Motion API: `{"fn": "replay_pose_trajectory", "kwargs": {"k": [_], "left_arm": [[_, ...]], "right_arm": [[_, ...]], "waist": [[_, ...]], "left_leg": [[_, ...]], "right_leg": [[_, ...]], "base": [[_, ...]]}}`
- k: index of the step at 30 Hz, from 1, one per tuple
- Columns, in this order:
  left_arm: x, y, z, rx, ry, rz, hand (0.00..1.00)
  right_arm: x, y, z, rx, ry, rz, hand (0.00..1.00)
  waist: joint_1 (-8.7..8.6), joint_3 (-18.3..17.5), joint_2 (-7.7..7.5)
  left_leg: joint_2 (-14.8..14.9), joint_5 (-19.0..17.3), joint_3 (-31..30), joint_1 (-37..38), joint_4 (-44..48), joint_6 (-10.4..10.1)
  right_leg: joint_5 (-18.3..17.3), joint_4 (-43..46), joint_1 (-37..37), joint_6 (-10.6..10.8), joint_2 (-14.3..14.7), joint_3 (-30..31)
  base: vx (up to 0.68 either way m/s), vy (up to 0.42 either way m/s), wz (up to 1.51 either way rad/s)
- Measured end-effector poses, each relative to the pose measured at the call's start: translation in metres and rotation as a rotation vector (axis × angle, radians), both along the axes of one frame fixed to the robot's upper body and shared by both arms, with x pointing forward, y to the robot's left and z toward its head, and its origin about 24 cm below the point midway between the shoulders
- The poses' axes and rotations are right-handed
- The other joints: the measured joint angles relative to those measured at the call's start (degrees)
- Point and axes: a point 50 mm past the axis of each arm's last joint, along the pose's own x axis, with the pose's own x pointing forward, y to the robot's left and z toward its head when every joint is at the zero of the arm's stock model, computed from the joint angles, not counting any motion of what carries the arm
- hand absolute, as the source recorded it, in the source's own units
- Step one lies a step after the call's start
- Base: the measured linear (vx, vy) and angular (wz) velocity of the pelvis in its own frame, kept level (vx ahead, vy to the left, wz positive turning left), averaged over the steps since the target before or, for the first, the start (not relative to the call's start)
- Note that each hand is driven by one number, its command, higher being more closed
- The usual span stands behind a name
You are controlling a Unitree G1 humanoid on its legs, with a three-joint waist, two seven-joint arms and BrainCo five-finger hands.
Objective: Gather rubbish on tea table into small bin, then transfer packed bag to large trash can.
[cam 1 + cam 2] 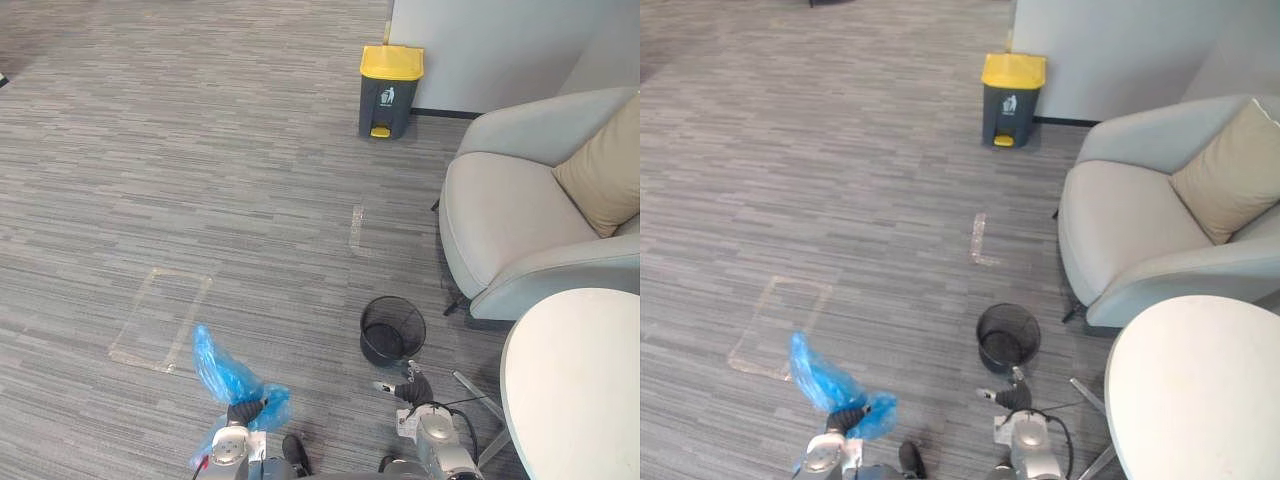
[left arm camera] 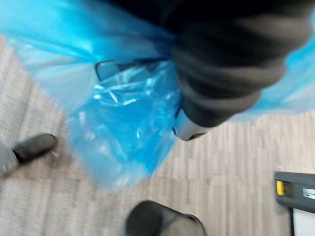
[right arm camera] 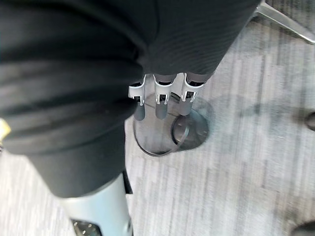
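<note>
My left hand [image 1: 245,411] is low at the left, shut on a blue plastic bag [image 1: 224,374] that sticks up and bunches around it. In the left wrist view the crumpled bag [image 2: 123,123] spreads past the dark cover. The small black mesh bin [image 1: 392,330] stands empty on the carpet, just ahead of my right hand [image 1: 412,388]. That hand's fingers [image 3: 160,105] hang straight over the bin [image 3: 162,142] and hold nothing. The large grey trash can with a yellow lid [image 1: 390,90] stands far ahead by the wall, lid shut.
A white round table [image 1: 570,380] is at the lower right. A grey armchair [image 1: 520,220] with a beige cushion [image 1: 605,170] stands on the right behind the bin. Tape marks [image 1: 160,320] lie on the grey carpet to the left.
</note>
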Motion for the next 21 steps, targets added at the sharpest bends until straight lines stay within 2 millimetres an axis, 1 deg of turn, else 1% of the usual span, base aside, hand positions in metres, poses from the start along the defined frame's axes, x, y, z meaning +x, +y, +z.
{"fn": "replay_pose_trajectory", "kwargs": {"k": [1,2,3,4,5,6,7,8,9,10,11,12,13,14,15,16,17,18,19,20,21], "left_arm": [[-0.007,0.001,-0.002,-0.001,0.016,0.013,1.00],[-0.009,0.003,-0.003,0.000,0.020,0.018,1.00],[-0.009,0.004,-0.003,0.002,0.020,0.023,1.00],[-0.010,0.005,-0.003,0.006,0.022,0.023,1.00],[-0.008,0.006,-0.002,0.010,0.017,0.018,1.00],[-0.007,0.007,-0.002,0.012,0.015,0.017,1.00],[-0.006,0.007,-0.001,0.012,0.012,0.015,1.00],[-0.002,0.007,0.000,0.013,0.004,0.015,1.00],[-0.003,0.007,-0.001,0.014,0.012,0.014,1.00],[-0.004,0.007,-0.002,0.013,0.018,0.014,1.00],[-0.005,0.007,-0.003,0.013,0.024,0.015,1.00],[-0.005,0.007,-0.003,0.013,0.024,0.013,1.00],[-0.004,0.006,-0.003,0.013,0.023,0.011,1.00],[-0.001,0.005,-0.003,0.011,0.023,0.001,1.00],[0.000,0.004,-0.003,0.010,0.021,0.001,1.00],[0.001,0.004,-0.002,0.011,0.019,0.000,1.00],[0.002,0.006,-0.002,0.016,0.015,-0.003,1.00],[0.004,0.006,-0.001,0.019,0.010,-0.008,1.00],[0.005,0.006,-0.001,0.019,0.010,-0.012,1.00],[0.004,0.006,-0.001,0.020,0.010,-0.012,1.00],[0.004,0.009,0.000,0.026,0.009,-0.014,1.00]], "right_arm": [[-0.001,-0.001,-0.001,-0.002,0.004,0.001,0.00],[-0.001,-0.002,-0.001,-0.006,0.005,-0.001,0.00],[-0.001,-0.004,-0.001,-0.012,0.006,-0.002,0.00],[-0.001,-0.005,-0.001,-0.018,0.005,0.000,0.00],[-0.003,-0.005,-0.002,-0.017,0.011,-0.002,0.00],[-0.005,-0.006,-0.002,-0.017,0.015,-0.003,0.00],[-0.008,-0.008,-0.003,-0.019,0.021,-0.006,0.00],[-0.008,-0.006,-0.004,-0.010,0.022,-0.001,0.00],[-0.005,-0.004,-0.002,-0.003,0.015,0.007,0.00],[-0.003,-0.004,-0.002,-0.001,0.010,0.010,0.00],[0.000,-0.003,0.000,-0.001,0.002,0.013,0.00],[0.000,-0.004,0.000,-0.004,0.000,0.017,0.00],[0.000,-0.004,0.000,-0.005,0.000,0.018,0.00],[0.000,-0.005,0.000,-0.008,0.003,0.018,0.00],[0.000,-0.004,0.000,-0.006,0.003,0.019,0.00],[-0.001,-0.004,-0.001,-0.004,0.004,0.017,0.00],[-0.003,-0.004,-0.002,-0.001,0.011,0.014,0.00],[-0.008,-0.006,-0.004,0.000,0.023,0.010,0.00],[-0.011,-0.007,-0.005,0.000,0.031,0.008,0.00],[-0.013,-0.008,-0.004,0.004,0.025,-0.004,0.00],[-0.015,-0.008,-0.005,0.007,0.030,-0.007,0.00]], "waist": [[0.16,0.21,-0.27],[0.09,0.54,-0.99],[0.17,0.59,-1.25],[0.10,0.41,-2.02],[0.02,0.68,-2.48],[-0.01,0.73,-2.45],[-0.30,0.92,-2.38],[-0.84,1.66,-2.31],[-0.61,2.68,-1.16],[-0.54,3.06,-0.76],[-0.61,3.56,-0.44],[-0.85,3.68,-0.48],[-0.89,3.80,-0.40],[-0.91,4.19,0.02],[-1.18,4.36,0.12],[-1.39,4.36,-0.06],[-2.20,4.26,-1.02],[-2.68,4.00,-1.75],[-3.13,3.96,-1.84],[-3.73,3.88,-1.83],[-4.18,3.47,-2.63]], "left_leg": [[-0.59,-0.31,-0.55,0.35,0.20,0.57],[-1.24,-1.23,-0.78,0.39,0.27,1.51],[-1.96,-1.75,-1.05,0.36,0.31,2.13],[-3.23,-3.40,-2.46,-1.87,3.54,3.50],[-4.01,-5.88,-4.58,-4.67,7.83,3.62],[-4.37,-7.06,-6.10,-5.66,9.00,4.34],[-5.22,-8.39,-8.31,-5.80,9.38,5.15],[-5.73,-8.86,-10.82,-5.89,9.05,5.88],[-4.71,-9.25,-11.88,-5.79,9.12,6.43],[-4.25,-9.53,-12.03,-5.53,9.14,6.59],[-3.54,-10.40,-12.20,-4.78,9.71,6.58],[-2.93,-11.88,-12.31,-3.66,10.42,6.22],[-2.60,-12.52,-12.35,-3.11,10.83,5.92],[-1.67,-14.09,-12.41,-1.23,11.19,4.78],[-1.07,-15.19,-12.69,0.61,10.77,3.77],[-1.01,-15.43,-12.85,1.60,10.31,3.11],[-1.21,-16.27,-13.38,3.86,9.23,1.96],[-1.52,-16.70,-14.15,5.54,9.26,1.26],[-1.47,-17.40,-14.93,5.96,9.40,0.31],[-1.03,-18.84,-16.52,7.96,9.94,-2.05],[-1.24,-19.99,-17.43,8.00,12.79,-3.46]], "right_leg": [[-0.95,0.88,0.35,0.57,-0.81,-0.58],[-2.06,2.13,0.26,1.48,-1.72,-1.26],[-2.63,3.24,0.07,1.81,-2.72,-1.72],[-3.95,5.94,-0.88,2.21,-5.17,-3.30],[-5.89,8.37,-1.41,0.77,-6.45,-4.00],[-7.26,9.54,-1.69,-0.25,-6.54,-3.42],[-8.98,11.54,-2.20,-2.43,-6.20,-1.33],[-9.46,15.30,-4.55,-5.83,-4.20,2.09],[-10.12,17.27,-6.86,-6.16,-0.80,3.64],[-10.30,17.99,-8.03,-5.92,0.69,3.82],[-10.27,19.01,-10.67,-5.55,3.14,4.35],[-9.81,18.62,-12.75,-5.00,5.03,4.85],[-9.31,18.29,-13.59,-4.80,5.77,4.92],[-7.53,16.36,-15.90,-4.24,7.65,5.05],[-4.63,13.15,-18.04,-3.74,8.98,4.90],[-2.73,11.18,-18.88,-3.44,9.37,4.54],[1.50,7.08,-20.50,-3.05,9.69,3.57],[4.46,5.54,-21.85,-3.30,9.69,3.54],[5.77,5.57,-22.40,-3.92,9.67,3.31],[7.27,6.05,-22.89,-5.96,9.65,2.46],[9.39,5.67,-22.60,-7.99,9.62,1.79]], "base": [[-0.04,0.044,0.23],[-0.03,0.084,0.32],[-0.02,0.128,0.52],[0.03,0.150,0.79],[0.05,0.113,0.91],[0.09,0.060,0.95],[0.12,0.039,0.99],[0.16,0.059,1.01],[0.17,0.072,0.73],[0.19,0.091,0.34],[0.24,0.093,0.10],[0.26,0.082,0.04],[0.30,0.069,-0.05],[0.43,0.068,-0.06],[0.37,0.056,-0.04],[0.44,0.043,0.12],[0.44,0.011,0.30],[0.56,0.004,0.42],[0.77,-0.060,0.67],[0.67,-0.083,0.80],[0.81,-0.163,0.88]]}}
